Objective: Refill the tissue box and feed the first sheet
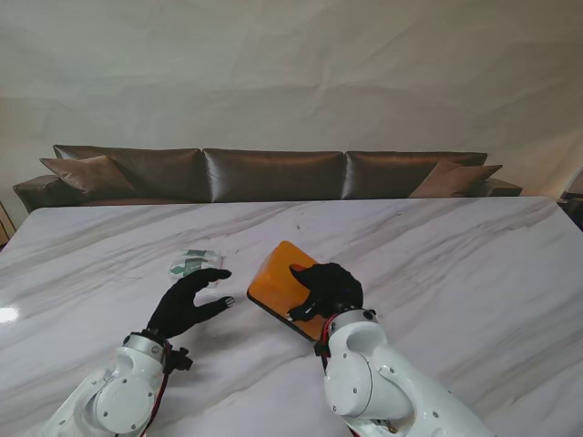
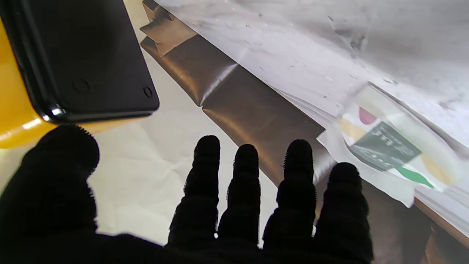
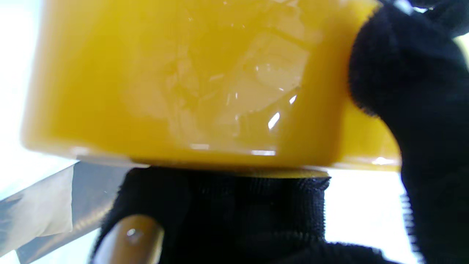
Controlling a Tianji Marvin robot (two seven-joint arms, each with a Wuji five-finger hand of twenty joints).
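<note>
A white marble table point(image 1: 455, 273) with grey veining carries a tissue pack. Just beyond the left hand's point(image 1: 187, 303) spread fingertips point(image 2: 298, 154) lies the small tissue pack point(image 1: 194, 263) in clear printed wrap, flat on the marble, close to those fingertips but apart from them. The right hand's point(image 1: 326, 289) curled fingers point(image 3: 227, 205) hold up an orange tissue box point(image 1: 281, 278) with a black underside rim, its far corner reaching past the fingertips. The box is above the table and the pack on it, not touching.
</note>
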